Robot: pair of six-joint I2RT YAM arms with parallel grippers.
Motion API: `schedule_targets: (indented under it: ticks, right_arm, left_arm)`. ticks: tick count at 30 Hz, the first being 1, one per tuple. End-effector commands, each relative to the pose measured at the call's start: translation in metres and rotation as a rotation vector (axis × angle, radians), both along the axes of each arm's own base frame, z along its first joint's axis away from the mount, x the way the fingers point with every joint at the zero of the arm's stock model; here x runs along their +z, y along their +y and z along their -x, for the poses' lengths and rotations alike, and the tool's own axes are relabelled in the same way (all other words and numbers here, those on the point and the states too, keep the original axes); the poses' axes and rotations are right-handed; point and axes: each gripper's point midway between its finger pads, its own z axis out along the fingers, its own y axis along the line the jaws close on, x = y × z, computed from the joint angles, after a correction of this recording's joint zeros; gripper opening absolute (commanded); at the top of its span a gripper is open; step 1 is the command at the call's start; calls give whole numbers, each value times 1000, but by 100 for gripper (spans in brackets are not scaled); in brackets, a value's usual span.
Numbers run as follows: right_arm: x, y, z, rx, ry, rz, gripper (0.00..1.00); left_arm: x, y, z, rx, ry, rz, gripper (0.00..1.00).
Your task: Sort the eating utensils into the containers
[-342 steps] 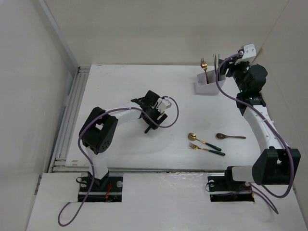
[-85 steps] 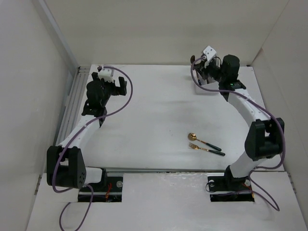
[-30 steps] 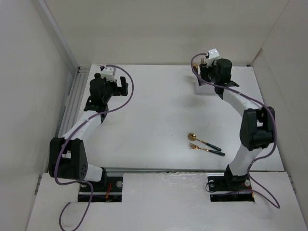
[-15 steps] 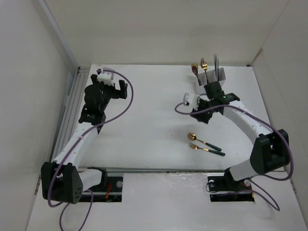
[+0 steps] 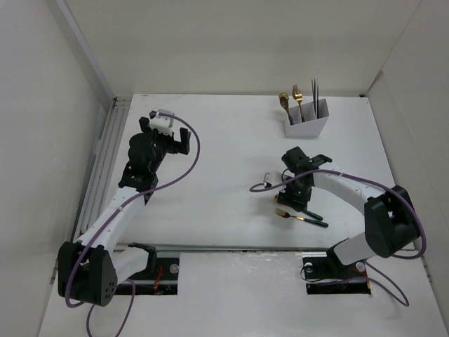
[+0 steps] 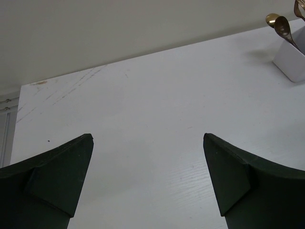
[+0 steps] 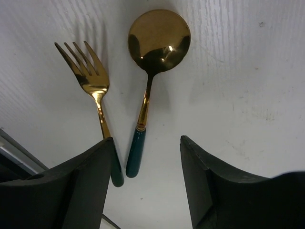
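"How many lie on the table?"

"One green-handled fork (image 7: 96, 90) and one green-handled spoon (image 7: 158, 39)."

"And containers?"

"One white holder (image 5: 306, 128). It has one gold fork (image 5: 297, 94), two chopsticks (image 5: 315, 90), one brown spoon (image 6: 285, 29) and one gold spoon (image 6: 271, 19)."

Robot test cell in a lab.
A bare white table (image 5: 224, 140) is boxed in by plain white panels (image 5: 42, 105) on its left, far and right sides. A left arm (image 5: 112, 210) and a right arm (image 5: 344, 184) are bolted at the table's near edge, trailing purple cables (image 5: 197, 149). A metal rail (image 5: 100, 172) runs along the table's left edge.
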Motion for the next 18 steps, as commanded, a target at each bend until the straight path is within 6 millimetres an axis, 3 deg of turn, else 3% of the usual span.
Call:
schedule_targets:
  ticks: [1,5,10,16,18]
  right_arm:
    - [1,-2,-11,-40,-45,26,63]
    - [-20,-12,-1,-54,22,110,64]
    - [-25,-15,-22,-128,-63,146,64]
    - [-40,-25,-16,-135,-27,206,64]
    - [-43,-24,-16,-144,-25,206,51]
  left_arm:
    - [23,3,3,12,-84,8,100]
    - [17,3,3,12,-82,8,100]
    - [17,3,3,12,-82,8,100]
    - [15,4,-1,21,-73,5,100]
    - [15,4,-1,21,-73,5,100]
